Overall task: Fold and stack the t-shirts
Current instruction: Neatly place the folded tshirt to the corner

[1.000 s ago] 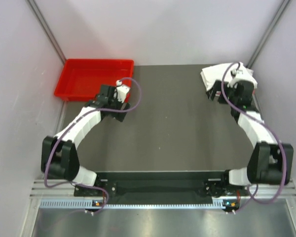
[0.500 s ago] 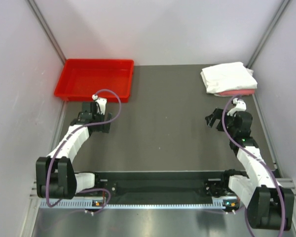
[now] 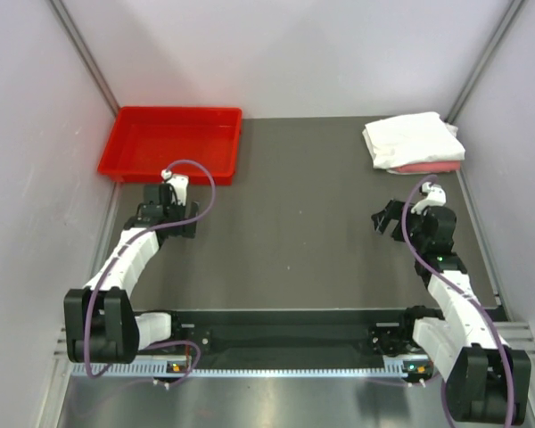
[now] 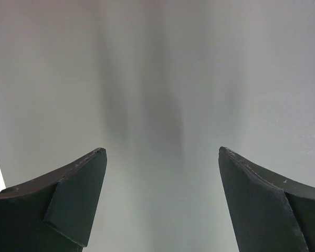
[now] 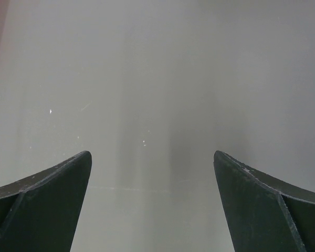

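Right now I have both arms drawn in over the near half of the bench (image 3: 294, 205), and neither one is carrying anything. My left hand (image 3: 168, 221) hangs just in front of the red bin's (image 3: 171, 143) near rim, apart from it, with its jaws spread wide. In the left wrist view that hand (image 4: 163, 153) shows two dark fingers (image 4: 68, 199) far apart with only a plain grey surface between them. My right hand (image 3: 389, 220) sits on the right side of the bench, also released and gaping. Its own camera shows the hand (image 5: 152, 153) with the same bare grey between the fingers (image 5: 262, 205), flecked with a few pale specks, and a thin red sliver in the top left corner.

From above, the t-shirts are stacked in the far right corner of the bench, close to the side wall. The white t-shirt (image 3: 413, 138) is folded into a rough rectangle and lies on top. The pink-red t-shirt (image 3: 430, 167) lies under it, only its near edge peeking out. The stack is well apart from the right hand, farther back on the bench. The red bin stands in the far left corner against the left wall. I cannot make out any logo on the white shirt from this height.
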Controlling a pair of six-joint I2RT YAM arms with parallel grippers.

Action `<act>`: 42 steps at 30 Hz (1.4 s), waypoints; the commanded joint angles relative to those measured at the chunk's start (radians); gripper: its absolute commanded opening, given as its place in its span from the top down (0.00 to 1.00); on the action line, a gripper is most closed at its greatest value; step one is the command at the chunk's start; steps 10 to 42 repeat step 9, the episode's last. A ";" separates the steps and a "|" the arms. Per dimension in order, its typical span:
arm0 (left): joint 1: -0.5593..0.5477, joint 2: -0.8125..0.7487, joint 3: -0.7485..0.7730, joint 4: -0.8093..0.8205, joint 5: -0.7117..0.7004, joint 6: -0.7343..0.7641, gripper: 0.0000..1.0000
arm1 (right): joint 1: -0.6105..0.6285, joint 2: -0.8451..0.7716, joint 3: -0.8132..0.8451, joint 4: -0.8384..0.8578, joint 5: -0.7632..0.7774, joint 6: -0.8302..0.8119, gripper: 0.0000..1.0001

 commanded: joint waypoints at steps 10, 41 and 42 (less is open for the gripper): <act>0.077 0.000 -0.006 0.023 0.126 0.014 0.08 | 0.007 -0.016 -0.005 0.045 0.014 0.011 0.00; 0.077 0.000 -0.006 0.023 0.126 0.014 0.08 | 0.007 -0.016 -0.005 0.045 0.014 0.011 0.00; 0.077 0.000 -0.006 0.023 0.126 0.014 0.08 | 0.007 -0.016 -0.005 0.045 0.014 0.011 0.00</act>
